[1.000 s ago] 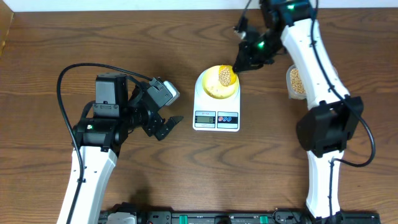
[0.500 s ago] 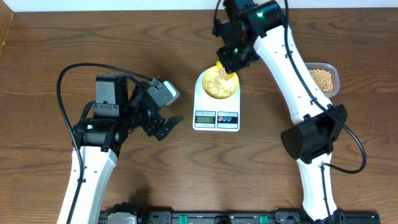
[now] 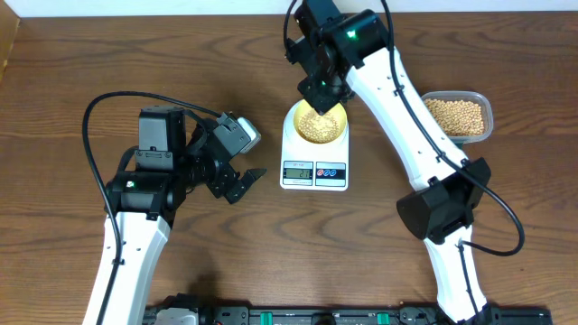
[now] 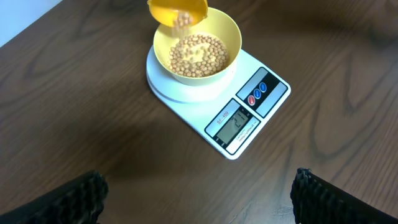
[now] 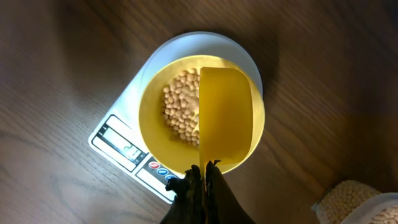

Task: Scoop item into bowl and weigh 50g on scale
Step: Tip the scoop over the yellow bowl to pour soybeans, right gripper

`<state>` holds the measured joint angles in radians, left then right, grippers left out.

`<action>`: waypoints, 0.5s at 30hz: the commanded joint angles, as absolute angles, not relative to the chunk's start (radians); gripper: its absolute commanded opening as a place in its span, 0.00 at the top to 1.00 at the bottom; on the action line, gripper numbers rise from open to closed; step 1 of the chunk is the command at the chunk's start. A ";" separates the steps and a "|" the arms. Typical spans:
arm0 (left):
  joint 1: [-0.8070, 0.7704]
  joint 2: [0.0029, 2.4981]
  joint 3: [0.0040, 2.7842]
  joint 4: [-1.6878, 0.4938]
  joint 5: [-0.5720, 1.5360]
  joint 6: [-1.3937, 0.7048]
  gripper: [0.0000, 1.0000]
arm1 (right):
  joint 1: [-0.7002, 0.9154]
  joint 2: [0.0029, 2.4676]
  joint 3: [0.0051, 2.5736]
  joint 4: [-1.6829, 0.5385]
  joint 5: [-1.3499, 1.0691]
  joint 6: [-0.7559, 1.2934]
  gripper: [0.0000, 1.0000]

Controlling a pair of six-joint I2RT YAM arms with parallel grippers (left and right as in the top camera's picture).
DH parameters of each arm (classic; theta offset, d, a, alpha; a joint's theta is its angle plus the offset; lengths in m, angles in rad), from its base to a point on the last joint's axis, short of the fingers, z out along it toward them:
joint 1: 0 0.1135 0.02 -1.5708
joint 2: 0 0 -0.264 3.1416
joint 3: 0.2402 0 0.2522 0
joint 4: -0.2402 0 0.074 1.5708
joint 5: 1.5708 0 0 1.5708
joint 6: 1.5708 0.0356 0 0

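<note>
The pale yellow bowl [image 3: 316, 124] stands on the white scale [image 3: 314, 155] and holds tan beans [image 3: 315, 125]. My right gripper [image 3: 321, 88] is shut on the handle of a bright yellow scoop [image 5: 225, 118], tipped on its side over the bowl [image 5: 155, 118]. In the left wrist view the scoop [image 4: 177, 9] hangs over the bowl [image 4: 230, 38] with beans [image 4: 198, 55] dropping from it. The scale's display [image 4: 235, 126] is lit. My left gripper [image 4: 199, 193] is open and empty, left of the scale [image 4: 264, 93] above bare wood.
A clear plastic container [image 3: 459, 116] full of beans stands at the right, past my right arm; its corner shows in the right wrist view [image 5: 357, 202]. My left arm's cable [image 3: 99, 113] loops over the table's left part.
My right arm has swung left and the scoop has tipped over the bowl, pouring beans in. The bean container at the right is now uncovered. The left arm has not moved.
</note>
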<state>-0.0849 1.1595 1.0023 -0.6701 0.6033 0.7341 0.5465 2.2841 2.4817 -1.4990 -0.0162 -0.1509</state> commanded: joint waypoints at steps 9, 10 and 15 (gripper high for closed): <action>-0.079 1.163 1.019 -0.670 0.609 0.740 0.04 | 0.457 2.260 2.553 -1.501 -0.157 -0.116 0.99; -0.079 1.163 1.019 -0.670 0.609 0.740 0.04 | 0.441 2.255 2.560 -1.502 -0.180 -0.116 0.99; -0.079 1.163 1.019 -0.670 0.609 0.740 0.04 | 0.379 2.229 2.577 -1.504 -0.240 -0.126 0.99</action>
<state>-0.0849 1.1595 1.0023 -0.6701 0.6037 0.7341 0.4076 2.2791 2.5484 -1.5002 -0.1730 -0.1318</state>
